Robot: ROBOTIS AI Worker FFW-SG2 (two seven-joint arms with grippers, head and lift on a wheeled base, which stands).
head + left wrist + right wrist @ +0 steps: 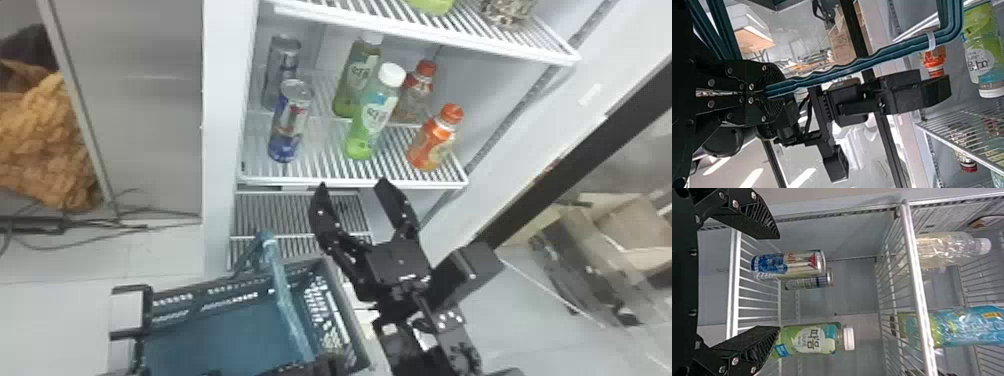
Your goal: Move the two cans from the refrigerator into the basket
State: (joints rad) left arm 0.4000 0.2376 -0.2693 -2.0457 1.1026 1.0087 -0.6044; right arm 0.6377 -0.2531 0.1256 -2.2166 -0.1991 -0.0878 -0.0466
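Left gripper (774,93) clenches the teal handle (848,69) of a dark plastic basket (230,325), likely steadying it; mid-frame, right gripper (352,183) has jaws parted, perhaps for the blue-and-silver metal can (291,122).

Red lettering marks the front can (789,264); small print covers the rear can (807,282). Large dark Korean characters stand on the white label (805,340) of the green bottle (789,331). The blue bottle (959,325) bears pale lettering, too small to tell.
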